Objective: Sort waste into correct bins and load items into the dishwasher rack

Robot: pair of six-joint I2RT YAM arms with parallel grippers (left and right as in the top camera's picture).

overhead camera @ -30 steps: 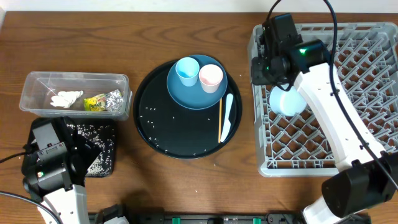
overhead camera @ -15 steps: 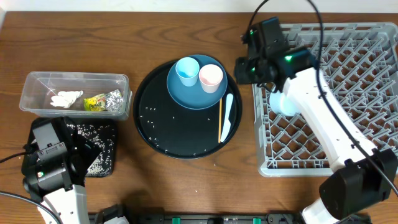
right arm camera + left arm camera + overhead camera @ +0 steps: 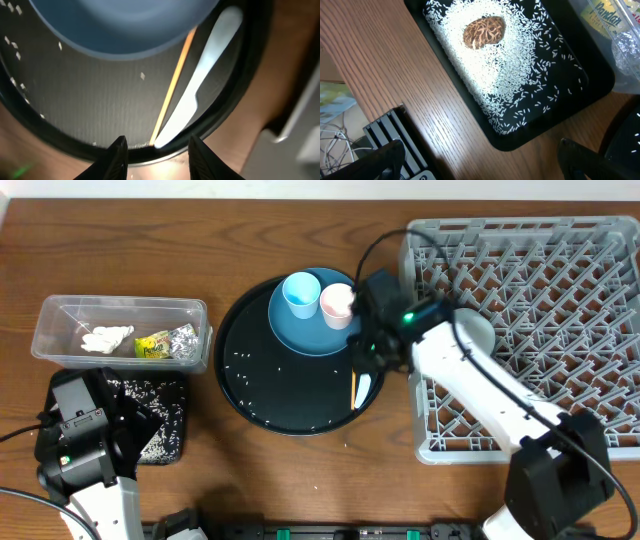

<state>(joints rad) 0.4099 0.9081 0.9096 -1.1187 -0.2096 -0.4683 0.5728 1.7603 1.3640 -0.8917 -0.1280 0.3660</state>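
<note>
**Waste binned, most dishes on the round tray**

The clear tub (image 3: 60, 305) holds the white tissue (image 3: 107, 338), the yellow wrapper (image 3: 152, 346) and the silver foil (image 3: 184, 340). Just in front of it, the shallow black tray (image 3: 580, 75) carries a bed of rice (image 3: 520, 65) with the brown food lump (image 3: 483, 32) on top.

The left pincer (image 3: 480, 160) hangs above this tray's edge, spread wide and empty.

The round black tray (image 3: 270, 400) bears a few stray grains and the dark-blue plate (image 3: 300, 335). The light-blue cup (image 3: 300, 293) and pink cup (image 3: 337, 303) stand upright on the plate. Beside the plate lie the chopstick (image 3: 172, 87) and the white knife (image 3: 200, 100).

The right pincer (image 3: 157, 152) hovers over their near ends, partly apart and gripping nothing.

The grey rack (image 3: 560, 280) holds the pale bowl (image 3: 482, 330), half hidden by the right arm.
</note>
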